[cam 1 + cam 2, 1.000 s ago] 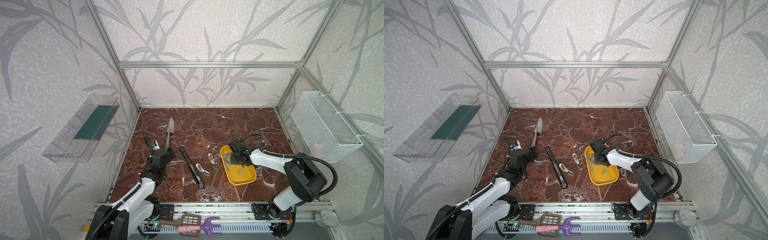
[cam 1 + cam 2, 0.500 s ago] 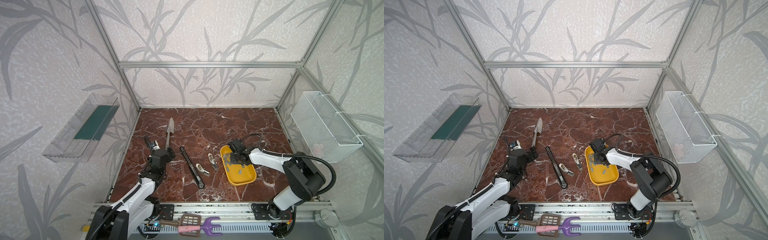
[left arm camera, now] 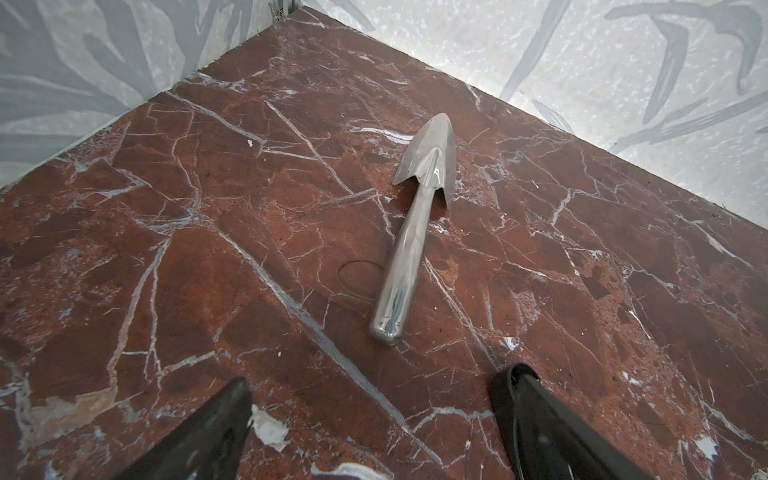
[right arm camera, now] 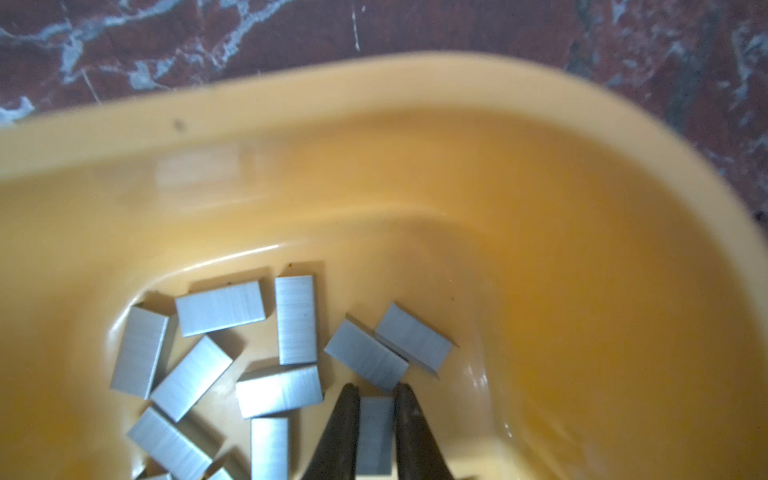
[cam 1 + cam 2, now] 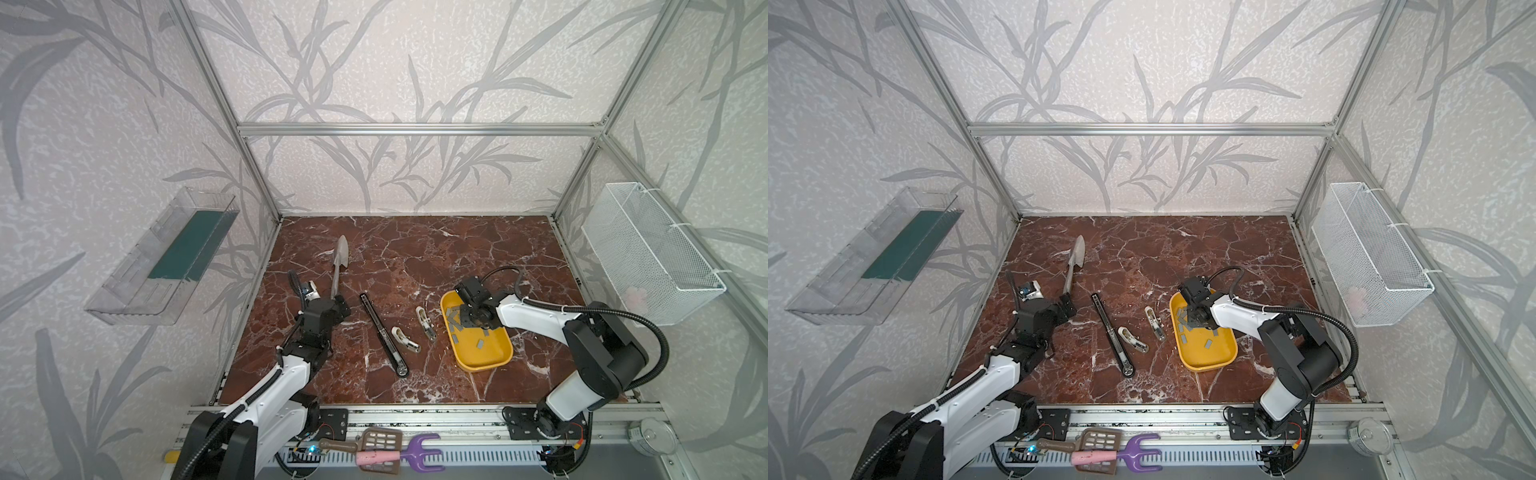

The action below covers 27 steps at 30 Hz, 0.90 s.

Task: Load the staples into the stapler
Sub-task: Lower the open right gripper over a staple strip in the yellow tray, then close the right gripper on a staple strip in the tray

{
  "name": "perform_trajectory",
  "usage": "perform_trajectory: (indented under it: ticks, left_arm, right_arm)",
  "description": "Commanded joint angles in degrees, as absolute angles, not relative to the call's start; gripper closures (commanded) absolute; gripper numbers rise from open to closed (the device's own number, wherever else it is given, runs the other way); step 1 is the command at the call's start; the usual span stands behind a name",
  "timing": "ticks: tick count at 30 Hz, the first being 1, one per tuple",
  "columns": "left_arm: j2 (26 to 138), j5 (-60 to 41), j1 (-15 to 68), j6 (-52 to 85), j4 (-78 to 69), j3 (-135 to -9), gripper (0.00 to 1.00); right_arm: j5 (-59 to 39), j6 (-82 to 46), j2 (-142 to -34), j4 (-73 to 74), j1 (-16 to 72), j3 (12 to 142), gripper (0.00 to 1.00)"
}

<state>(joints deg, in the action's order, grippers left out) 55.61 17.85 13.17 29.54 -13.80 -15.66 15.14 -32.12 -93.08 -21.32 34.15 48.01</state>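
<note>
Gripping is in progress at the right gripper: in the right wrist view its two dark tapered fingers stand narrow at the lower middle of the frame, flanking one flat grey metallic staple strip and apparently touching both of its long edges; lift-off is not shown. The strip's long axis runs parallel to the fingers. The remaining staples, brushed-metal rectangles with fine lengthwise lines, lie scattered at mixed angles to the left of the frame on the floor of the smooth, glossy yellow plastic tray. In both top views the long slim black stapler lies flat on the red-brown veined marble tabletop, left of the tray and well apart from it, with its long axis running from upper left to lower right and its rounded end at the lower right. Two small cream-white tools with shiny metal parts lie between the stapler and the tray. The coming transfer therefore runs leftward across these tools, and the strip's long axis probably needs aligning with the stapler's. The left gripper is the nearer one to the stapler; its jaws stand wide and empty, facing the polished grey metal trowel.
</note>
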Motion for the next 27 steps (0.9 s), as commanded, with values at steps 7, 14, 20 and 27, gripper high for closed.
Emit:
perform_trajectory:
  ticks: [7, 14, 20, 27]
  left_arm:
    - [54.9, 18.1, 13.0, 29.3, -15.2, -15.2, 0.01]
    - [54.9, 18.0, 13.1, 29.3, -15.2, -15.2, 0.01]
    - [54.9, 18.0, 13.0, 29.3, -15.2, -15.1, 0.01]
    - [55.5, 17.4, 13.1, 29.3, -15.6, -15.3, 0.01]
  right_arm:
    - [15.8, -31.6, -93.6, -25.3, 33.9, 47.3, 0.74]
    - [13.3, -31.9, -93.0, -24.0, 33.9, 46.2, 0.75]
    - [12.5, -32.1, -92.2, -22.9, 33.9, 45.4, 0.88]
    - [13.6, -31.5, -89.1, -22.7, 34.0, 44.8, 0.89]
